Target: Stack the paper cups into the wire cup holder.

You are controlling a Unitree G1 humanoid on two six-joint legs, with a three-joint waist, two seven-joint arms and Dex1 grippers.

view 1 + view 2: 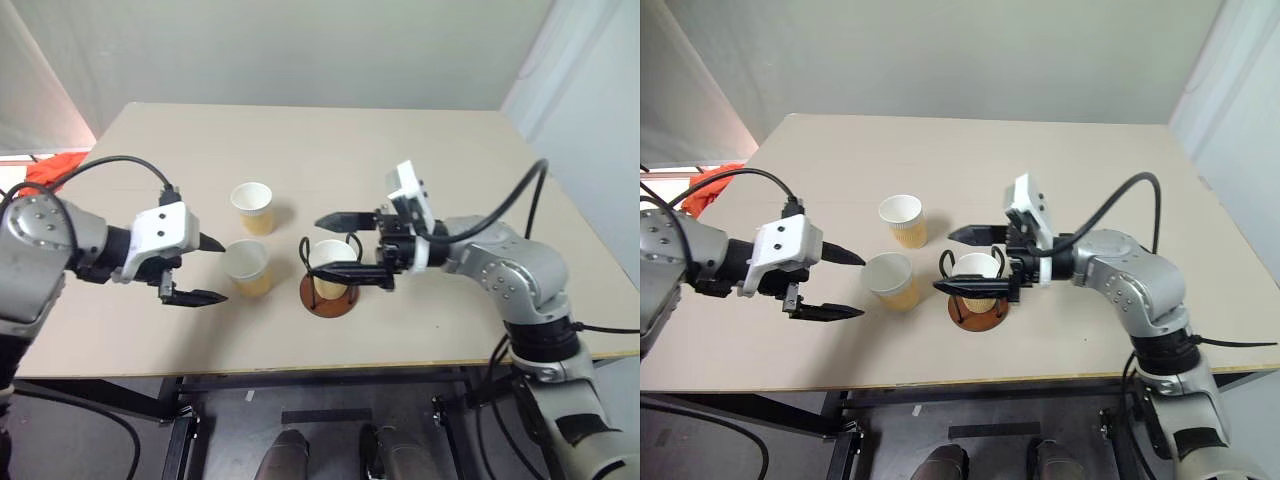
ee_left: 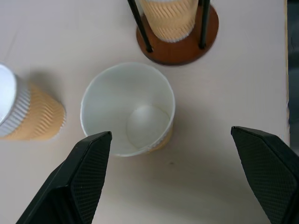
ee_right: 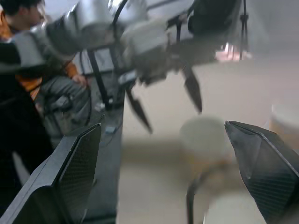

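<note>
Sitting apparently off to the left, a person [image 3: 18, 28] in orange.

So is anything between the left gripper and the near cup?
Nothing visible. The left gripper is open, facing the near cup across bare table. The holder, one cup already inside, stands just beyond it.

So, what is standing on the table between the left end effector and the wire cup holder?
One empty paper cup stands upright between the left end effector and the wire cup holder, which already has a cup in it. The left eye view shows this.
</note>
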